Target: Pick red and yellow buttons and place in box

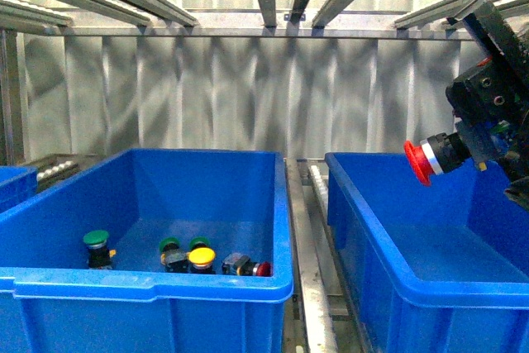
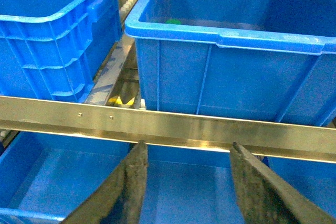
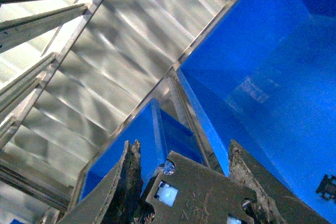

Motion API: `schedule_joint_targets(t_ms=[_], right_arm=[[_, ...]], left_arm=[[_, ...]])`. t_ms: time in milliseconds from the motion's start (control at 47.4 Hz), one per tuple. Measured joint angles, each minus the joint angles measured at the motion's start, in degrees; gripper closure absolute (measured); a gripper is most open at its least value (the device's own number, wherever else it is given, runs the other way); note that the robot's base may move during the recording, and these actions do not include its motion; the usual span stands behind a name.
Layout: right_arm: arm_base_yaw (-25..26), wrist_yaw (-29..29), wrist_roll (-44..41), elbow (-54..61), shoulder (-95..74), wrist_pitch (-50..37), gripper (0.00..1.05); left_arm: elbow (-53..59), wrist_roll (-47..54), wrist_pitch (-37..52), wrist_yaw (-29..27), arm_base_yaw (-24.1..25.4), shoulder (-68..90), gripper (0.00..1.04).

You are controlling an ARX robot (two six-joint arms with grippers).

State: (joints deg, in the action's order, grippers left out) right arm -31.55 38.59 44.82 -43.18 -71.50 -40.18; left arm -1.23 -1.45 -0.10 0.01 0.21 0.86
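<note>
Right jaws grip red button over box; corrugated wall behind.

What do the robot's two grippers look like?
Left gripper: two broad, dark grey fingers, tapering, with rough, worn edges. Right gripper: the same fingers; in the front view its body is black and blocky, with round holes and a blue patch.

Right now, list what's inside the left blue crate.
Inside the left crate: three green buttons, one yellow button, one red button lying sideways. Its near wall hides the floor closest to the camera.
</note>
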Motion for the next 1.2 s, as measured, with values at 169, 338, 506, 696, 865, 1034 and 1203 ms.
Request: schedule_joint_targets(t_ms=[169,338,506,696,865,1034,1203], right_arm=[[0.0,0.1,-0.9,0.4,0.6,-0.3,0.65],[0.0,0.2,-1.0,0.6,0.9,-0.4,0.65],[0.1,0.2,-1.0,0.9,1.3,-0.4,0.65],[0.2,0.2,-1.0,1.6,2.3,-0.4,0.65],[0.8,-0.2,-0.9,1.7,2.6,-0.4,0.65],[1.7,-1.0,-1.0,1.8,2.7,-1.0,0.65],[2.5,-2.5,-2.3,1.8,2.7,-1.8,0.65]], left_arm=[[0.0,0.5,0.0,0.0,0.0,0.0,0.87],[0.0,0.8,0.0,0.0,0.0,0.0,1.02],[0.0,0.8,0.0,0.0,0.0,0.0,1.02],[0.0,0.8,0.0,0.0,0.0,0.0,0.71],[0.0,0.8,0.0,0.0,0.0,0.0,0.32],[0.0,0.9,0.0,0.0,0.0,0.0,0.09],[0.0,0.9,0.0,0.0,0.0,0.0,0.08]])
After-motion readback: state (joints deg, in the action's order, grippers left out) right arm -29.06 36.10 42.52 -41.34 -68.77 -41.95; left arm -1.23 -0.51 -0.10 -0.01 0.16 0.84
